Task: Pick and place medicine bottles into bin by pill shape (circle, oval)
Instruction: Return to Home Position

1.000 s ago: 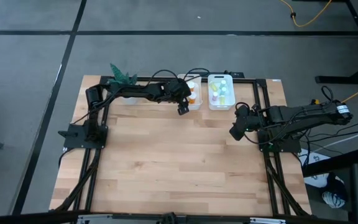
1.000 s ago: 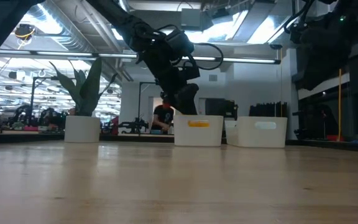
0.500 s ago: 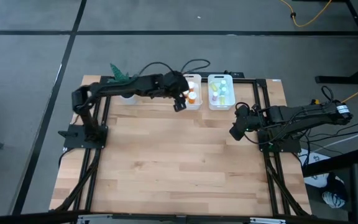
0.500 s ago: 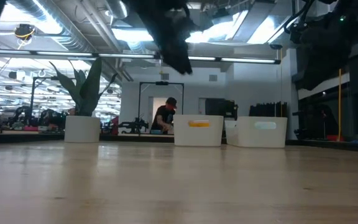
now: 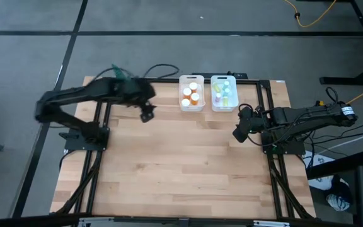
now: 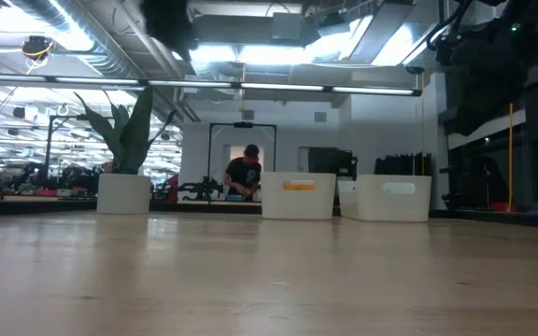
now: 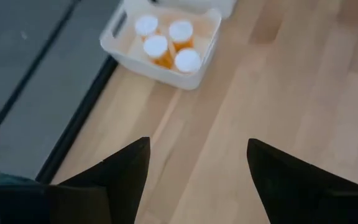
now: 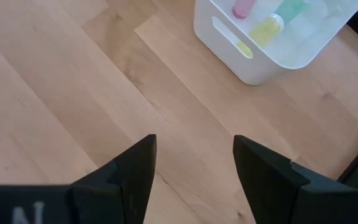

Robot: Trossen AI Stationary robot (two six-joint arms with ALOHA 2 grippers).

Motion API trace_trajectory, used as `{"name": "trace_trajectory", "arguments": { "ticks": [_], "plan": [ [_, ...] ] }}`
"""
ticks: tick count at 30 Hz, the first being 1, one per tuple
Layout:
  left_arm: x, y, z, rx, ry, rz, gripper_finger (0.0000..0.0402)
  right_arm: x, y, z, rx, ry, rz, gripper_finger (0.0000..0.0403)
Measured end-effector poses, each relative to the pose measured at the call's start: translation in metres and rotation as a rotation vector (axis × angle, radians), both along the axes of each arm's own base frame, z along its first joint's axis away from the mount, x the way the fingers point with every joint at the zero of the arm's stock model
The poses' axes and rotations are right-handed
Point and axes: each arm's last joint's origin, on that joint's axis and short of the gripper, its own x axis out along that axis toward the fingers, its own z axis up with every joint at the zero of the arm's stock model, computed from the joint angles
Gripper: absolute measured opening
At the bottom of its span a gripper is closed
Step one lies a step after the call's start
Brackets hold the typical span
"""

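Bright ceiling lights (image 6: 278,51), even, soft shadows

Table (image 5: 181,170): left bin (image 5: 181,93), right bin (image 5: 212,93), perhaps planter (image 6: 124,193)

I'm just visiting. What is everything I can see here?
table: one, light wood, under everything
left bin: one, white, table's far edge
right bin: one, white, beside it
orange bottles: four, white caps, in left bin
pastel bottles: several, pink, yellow, green, in right bin
plant: one, green, white pot, far left corner
person: one, dark top, room behind
left hand: one, dark, open, empty, above table left of bins
right hand: one, dark, open, empty, near right edge
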Motion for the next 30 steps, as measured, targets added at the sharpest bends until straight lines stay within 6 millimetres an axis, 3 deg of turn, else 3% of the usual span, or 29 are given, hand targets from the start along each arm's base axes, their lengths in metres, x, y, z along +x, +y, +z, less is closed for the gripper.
{"name": "trace_trajectory", "arguments": {
  "ticks": [5, 16, 24, 30],
  "plan": [
    [-0.043, -0.016, -0.017, 0.044, -0.198, -0.027, 0.0260, 0.000, 0.000, 0.000, 0.001, -0.002, 0.000, 0.0216],
    [-0.112, -0.025, -0.100, 0.088, -0.566, 0.049, 0.0260, 0.000, 0.000, 0.000, 0.001, -0.004, 0.000, 0.0216],
    [-0.139, -0.029, -0.137, 0.121, -0.746, 0.047, 0.0260, 0.000, 0.000, 0.000, -0.001, -0.002, 0.005, 0.0216],
    [-0.142, -0.029, -0.162, 0.129, -0.825, 0.044, 0.0260, 0.001, 0.000, 0.000, -0.018, 0.014, 0.044, 0.0216]
  ]
}}
